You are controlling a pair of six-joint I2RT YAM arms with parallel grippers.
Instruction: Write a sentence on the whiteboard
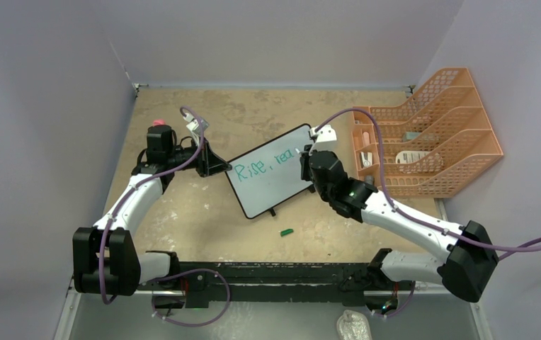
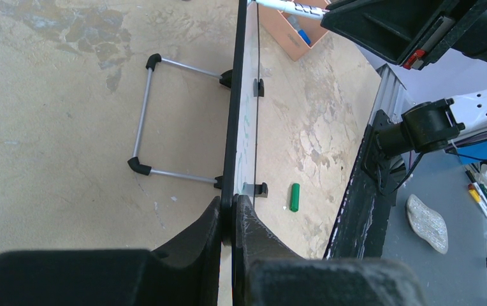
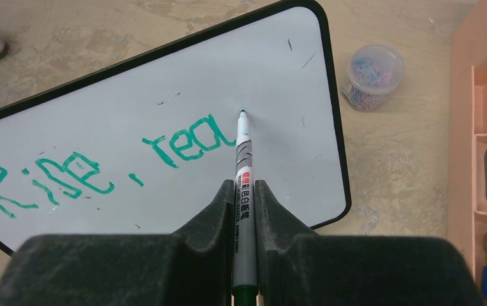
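Left gripper (image 2: 229, 213) is clamped on the left edge of the whiteboard (image 1: 271, 193), which we see standing mid-table. Right gripper (image 3: 244, 188) is clamped on the marker (image 3: 244, 153), tip on the board just right of the sentence (image 1: 253, 168), which reads "Rise, rea". A green cap (image 1: 286, 231) lies on the table (image 1: 183, 212) on the board's near side.

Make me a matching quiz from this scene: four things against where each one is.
1 whiteboard
2 marker
3 green cap
4 rack

A held in the right gripper
B lying loose on the table
C clamped at its edge by the left gripper
D standing at the table's right edge

Pairs: 1-C, 2-A, 3-B, 4-D
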